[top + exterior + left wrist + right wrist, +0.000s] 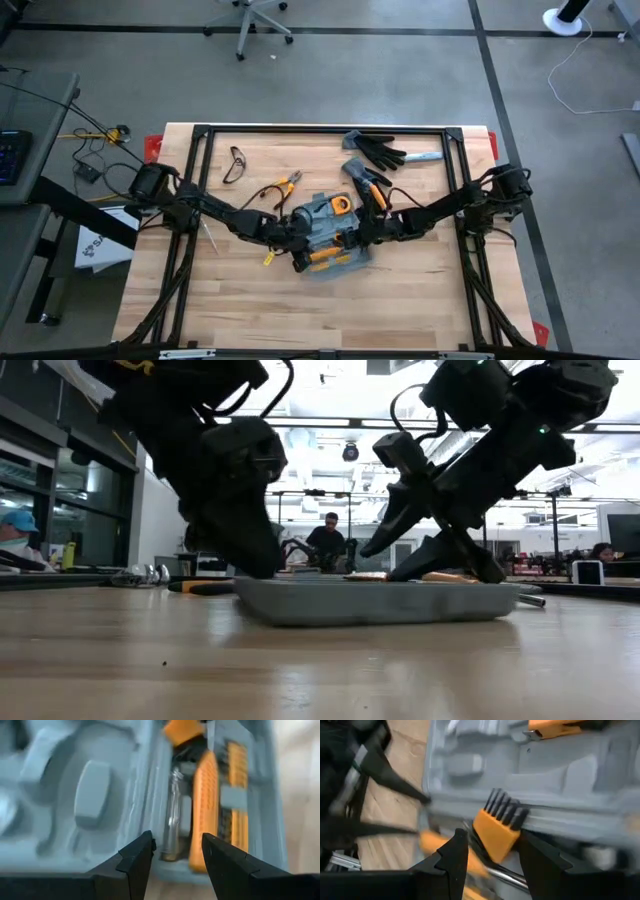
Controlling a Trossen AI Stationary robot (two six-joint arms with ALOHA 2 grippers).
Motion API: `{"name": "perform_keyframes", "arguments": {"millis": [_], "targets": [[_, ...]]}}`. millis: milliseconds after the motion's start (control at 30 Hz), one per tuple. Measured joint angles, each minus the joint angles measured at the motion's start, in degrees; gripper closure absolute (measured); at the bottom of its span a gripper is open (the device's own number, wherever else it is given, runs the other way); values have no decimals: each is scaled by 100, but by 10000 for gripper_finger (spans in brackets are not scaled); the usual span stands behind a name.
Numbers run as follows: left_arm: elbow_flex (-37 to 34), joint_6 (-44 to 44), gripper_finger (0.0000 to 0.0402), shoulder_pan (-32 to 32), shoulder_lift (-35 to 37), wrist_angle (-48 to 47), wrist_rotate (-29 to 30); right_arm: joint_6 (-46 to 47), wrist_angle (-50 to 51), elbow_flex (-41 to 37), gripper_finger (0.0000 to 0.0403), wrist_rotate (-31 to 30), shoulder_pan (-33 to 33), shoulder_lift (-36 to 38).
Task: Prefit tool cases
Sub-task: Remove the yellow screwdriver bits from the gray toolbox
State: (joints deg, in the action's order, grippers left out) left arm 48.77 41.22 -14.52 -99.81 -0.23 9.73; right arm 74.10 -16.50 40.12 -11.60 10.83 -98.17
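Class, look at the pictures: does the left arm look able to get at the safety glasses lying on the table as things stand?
Probably yes. The glasses lie uncovered on the left arm's side, nothing on top; the open left gripper at the case looks empty.

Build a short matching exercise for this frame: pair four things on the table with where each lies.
Things:
1. tool case
2. safety glasses
3. black work gloves
4. orange-handled pliers

Places:
A. far side, right of centre
B. centre, between the left gripper and right gripper
C. far side, toward the left
D. just beyond the left forearm, left of the case

Pairs: 1-B, 2-C, 3-A, 4-D
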Motion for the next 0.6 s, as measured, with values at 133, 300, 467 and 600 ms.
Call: {"name": "perform_keyframes", "arguments": {"millis": [133,300,467,600], "targets": [[2,12,237,-33,-262,562,-58,-108,-173,0,242,42,-119,2],[-8,20,237,17,-341,854,-177,-113,-177,0,242,99,-186,7],[-9,23,237,24,-346,856,-176,-212,-157,0,242,103,-186,1],[-11,23,237,26,-348,856,-160,-367,-123,11,242,170,-186,-79]]}}
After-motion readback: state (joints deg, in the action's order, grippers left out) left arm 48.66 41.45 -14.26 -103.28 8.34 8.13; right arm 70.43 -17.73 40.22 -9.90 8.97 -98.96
